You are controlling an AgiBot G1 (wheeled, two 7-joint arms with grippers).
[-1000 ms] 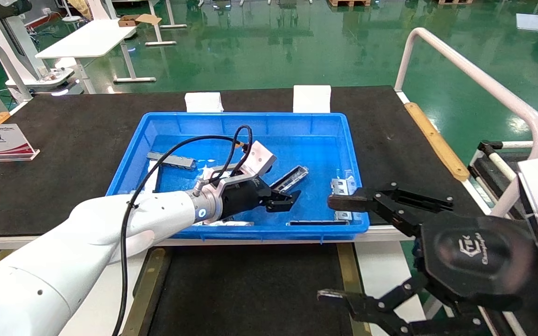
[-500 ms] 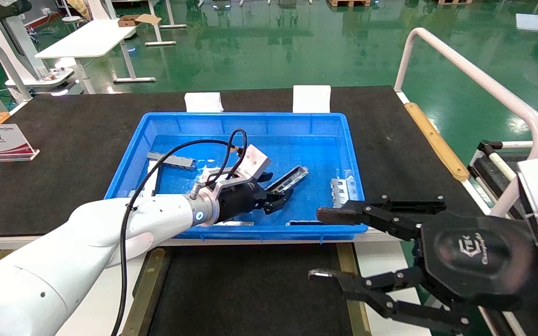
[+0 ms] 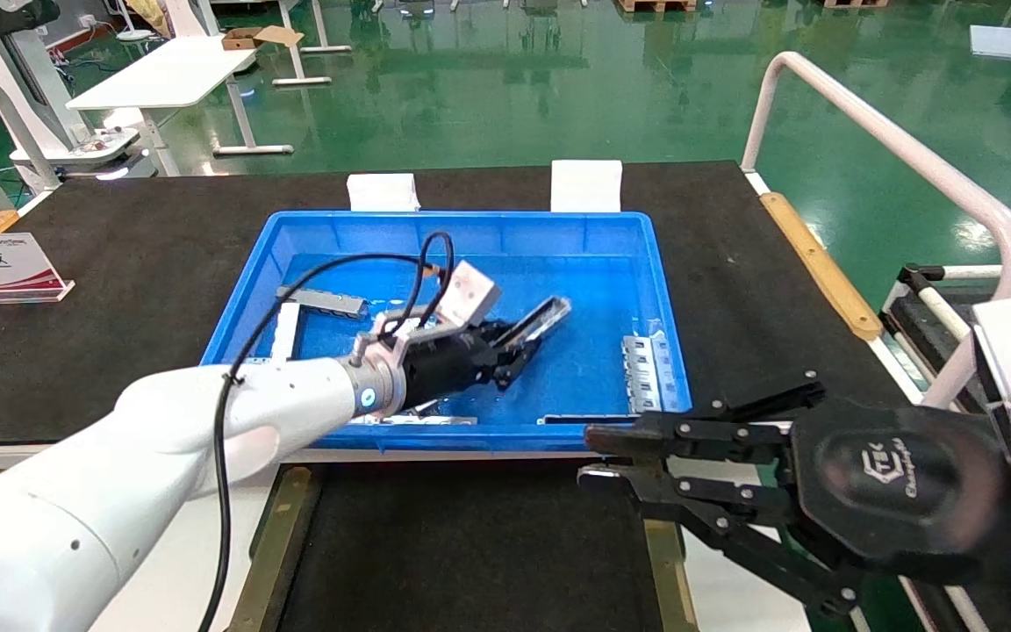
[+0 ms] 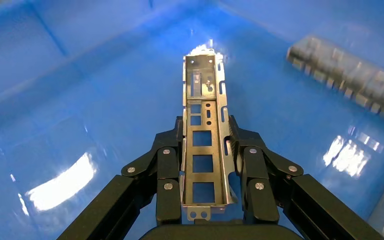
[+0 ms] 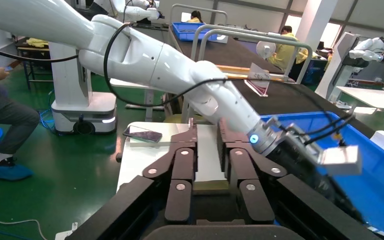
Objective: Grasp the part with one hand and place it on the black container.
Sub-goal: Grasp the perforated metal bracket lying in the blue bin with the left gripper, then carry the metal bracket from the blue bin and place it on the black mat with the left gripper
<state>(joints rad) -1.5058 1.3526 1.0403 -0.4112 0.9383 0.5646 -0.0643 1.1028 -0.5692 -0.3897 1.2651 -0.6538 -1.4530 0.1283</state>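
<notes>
Your left hand [image 4: 204, 170] is pinching the part [image 4: 203, 145] lengthwise, raised above the blue bin [image 3: 330, 230]'s floor; next, you're carrying it to the black container [image 3: 470, 544], near the pressed-together right hand [image 3: 598, 456].

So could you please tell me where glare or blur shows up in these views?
Left wrist view: bright glare patches on the blue bin floor, the part sharp in the left gripper, the far strip blurred. Head view: ceiling lights mirrored on the green floor. Right wrist view: the right gripper sharp.
</notes>
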